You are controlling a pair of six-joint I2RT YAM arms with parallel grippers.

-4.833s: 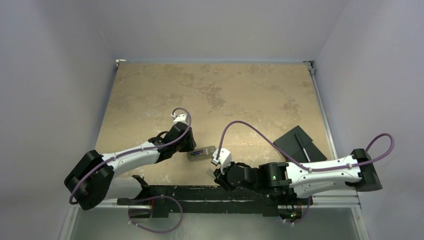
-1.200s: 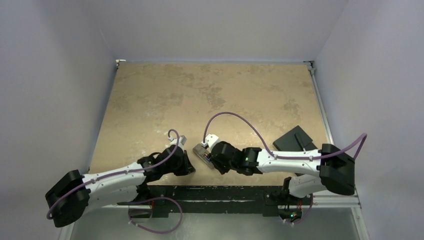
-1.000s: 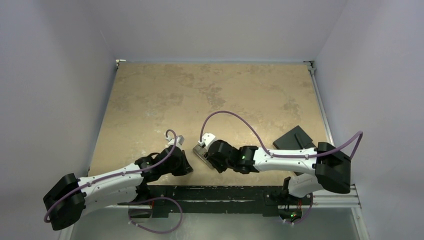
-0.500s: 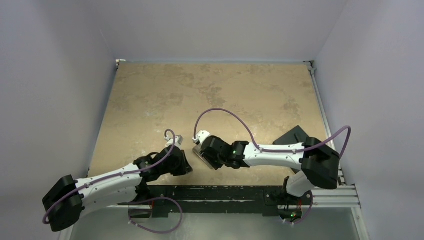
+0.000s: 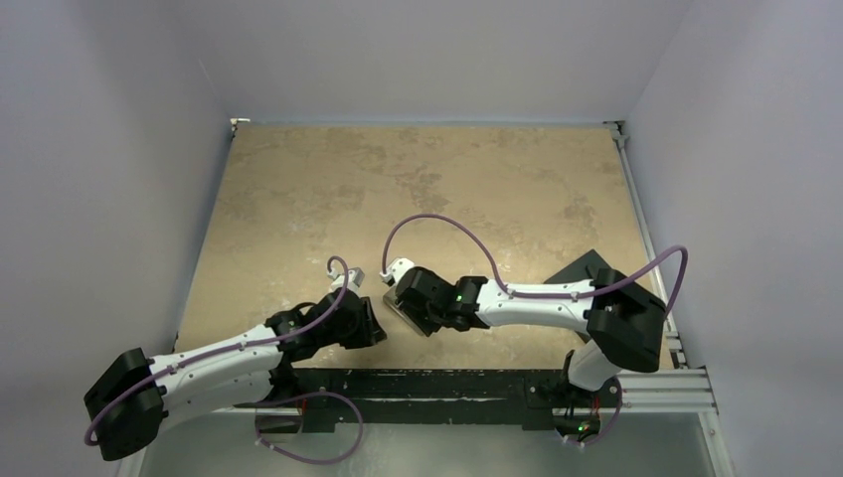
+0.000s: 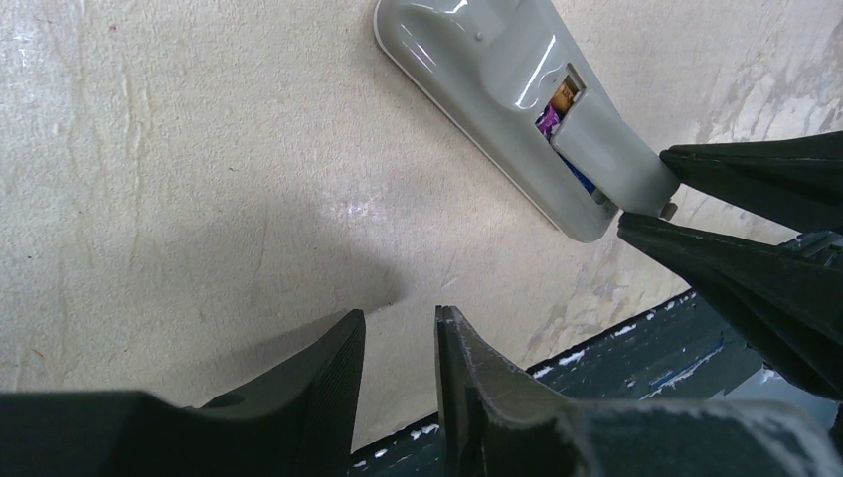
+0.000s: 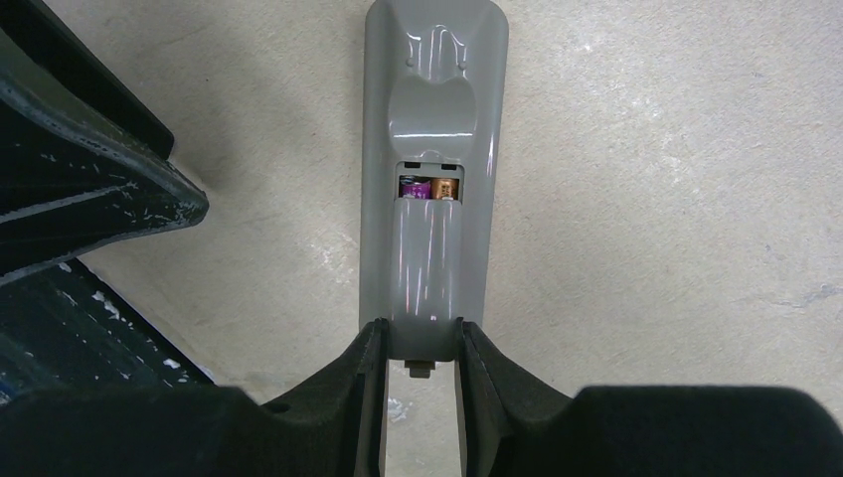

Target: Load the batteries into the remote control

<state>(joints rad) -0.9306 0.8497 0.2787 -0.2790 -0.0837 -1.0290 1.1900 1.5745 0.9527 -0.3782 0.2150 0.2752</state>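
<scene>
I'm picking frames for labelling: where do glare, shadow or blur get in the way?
Right wrist: glare streaks on the grey back of the remote control; the right claw looks soft. Left wrist: highlights on the remote control; the left claw casts a broad shadow on the table. Top external: even light, no glare.

Place: a robot test cell, lab-like.
Walls: plain pale panels (image 5: 119, 149) close me in on three sides, bare and windowless.
Tabletop: mottled beige board (image 5: 298, 199), stained and scuffed.
Mount: my left arm (image 5: 229, 353) and right arm (image 5: 542, 303) sit on a black rail (image 5: 418, 383) at the near edge, its paint chipped.
Cabling: purple cables (image 5: 437, 221) loop in the open along both arms.
</scene>
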